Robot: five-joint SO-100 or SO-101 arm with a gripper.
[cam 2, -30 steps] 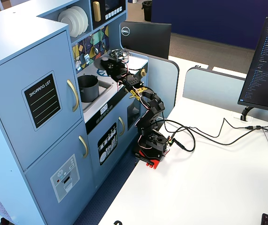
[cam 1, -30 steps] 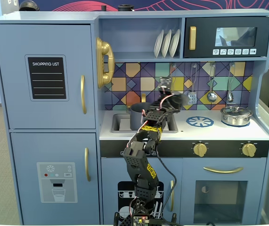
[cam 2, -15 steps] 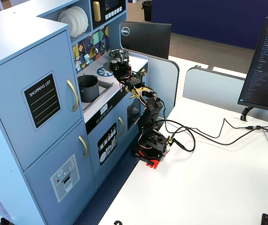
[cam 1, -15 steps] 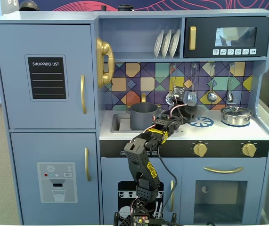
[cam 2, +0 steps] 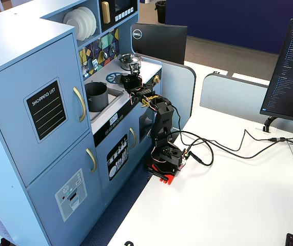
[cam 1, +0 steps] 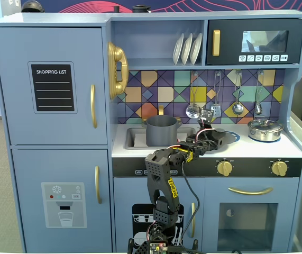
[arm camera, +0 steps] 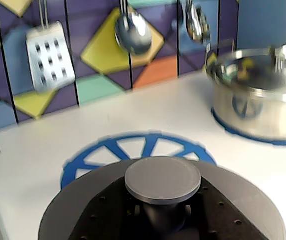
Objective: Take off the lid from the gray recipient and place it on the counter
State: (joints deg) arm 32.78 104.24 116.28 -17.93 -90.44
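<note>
The gray recipient (cam 1: pixel 161 130) stands uncovered in the sink basin; it also shows in a fixed view (cam 2: pixel 96 96). My gripper (arm camera: pixel 163 214) is shut on the stem under the knob of the dark gray lid (arm camera: pixel 67 202). In the wrist view the lid covers the near part of the blue burner ring (arm camera: pixel 107 150) on the white counter (arm camera: pixel 37 150). I cannot tell whether the lid touches the counter. In a fixed view the gripper (cam 1: pixel 212 137) with the lid (cam 1: pixel 220 138) is to the right of the pot. The other fixed view shows the gripper (cam 2: pixel 132 83) over the counter (cam 2: pixel 104 78).
A shiny silver pot (arm camera: pixel 258 100) with its lid stands on the right burner, close to the right of the gray lid; it shows in both fixed views (cam 1: pixel 264 129) (cam 2: pixel 129 61). Utensils (arm camera: pixel 132 32) hang on the tiled back wall. The sink basin (cam 1: pixel 135 138) is left of the counter.
</note>
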